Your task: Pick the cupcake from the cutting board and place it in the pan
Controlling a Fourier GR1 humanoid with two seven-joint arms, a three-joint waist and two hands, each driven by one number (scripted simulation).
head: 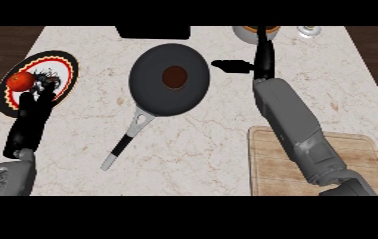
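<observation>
The brown cupcake [175, 76] sits in the middle of the dark pan [168, 58], whose handle [125, 143] points toward the lower left. My right hand [261, 58] is open just right of the pan's rim, fingers straight and thumb [229, 65] stretched out toward the pan, holding nothing. The wooden cutting board [354, 155] lies at the lower right, partly under my right forearm, with nothing showing on it. My left hand [33, 114] rests open at the left edge, fingers up.
A patterned plate [63, 70] with a red tomato [21, 80] lies at the far left, partly behind my left hand. A black object [153, 31], a bowl [249, 32] and a small glass item [308, 31] stand along the back edge.
</observation>
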